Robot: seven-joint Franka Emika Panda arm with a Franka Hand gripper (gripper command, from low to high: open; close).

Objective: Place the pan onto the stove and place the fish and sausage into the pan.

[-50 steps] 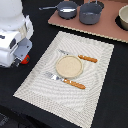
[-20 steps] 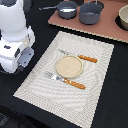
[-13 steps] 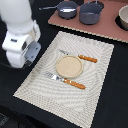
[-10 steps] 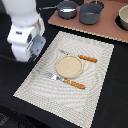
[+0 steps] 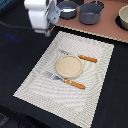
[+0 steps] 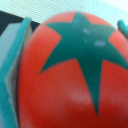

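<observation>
The sausage (image 6: 70,70), a glossy red tomato-like lump with a green star-shaped cap, fills the wrist view, clamped between the teal-padded jaws. In the exterior view the gripper (image 5: 46,29) hangs at about ten o'clock of the striped placemat (image 5: 35,82), near the stove (image 5: 107,27). The pan (image 5: 68,9) sits on the stove at twelve o'clock, the grey pot (image 5: 91,13) just beside it. The fish is not visible. Judgement: the rounded, smooth lump may slip; centre it over the pan and lower it well inside before release.
</observation>
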